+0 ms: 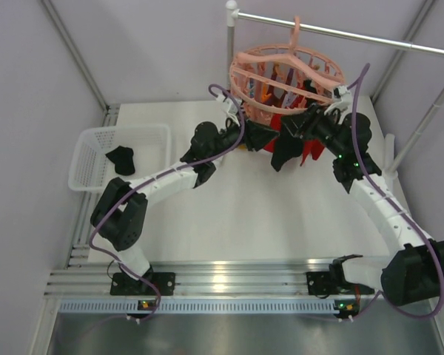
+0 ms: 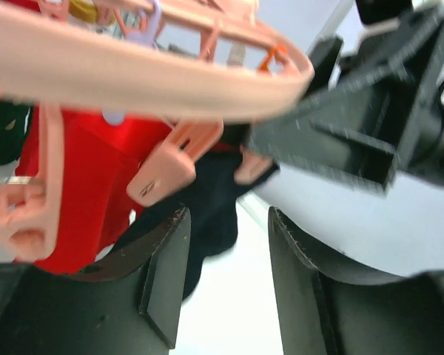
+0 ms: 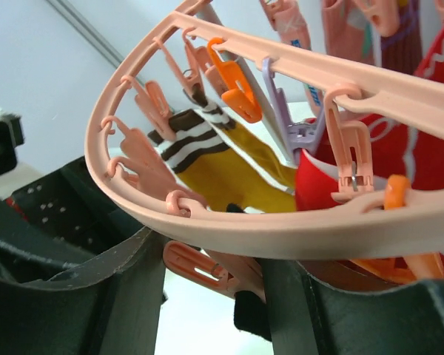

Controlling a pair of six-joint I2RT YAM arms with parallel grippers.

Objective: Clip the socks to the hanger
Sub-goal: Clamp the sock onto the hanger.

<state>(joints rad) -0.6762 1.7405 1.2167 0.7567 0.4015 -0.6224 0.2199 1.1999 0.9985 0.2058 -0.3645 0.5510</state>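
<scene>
The hanger [image 1: 287,74] hangs at about 1 o'clock over the table [image 1: 244,214], hook up on the rail [image 1: 340,33] and ring tipped toward the camera. The red and black socks [image 1: 311,151] clipped under it hang long-ways straight down, loose ends toward the table. The left tool [image 2: 228,237] comes in from 9 o'clock and the right tool [image 3: 211,255] from 3, both just under the ring's near rim with fingers spread and nothing pinched afaict, though a pink clip [image 3: 200,266] sits in the right one's gap. One more black sock [image 1: 120,159] lies in the white basket [image 1: 89,140] at 9 o'clock.
</scene>
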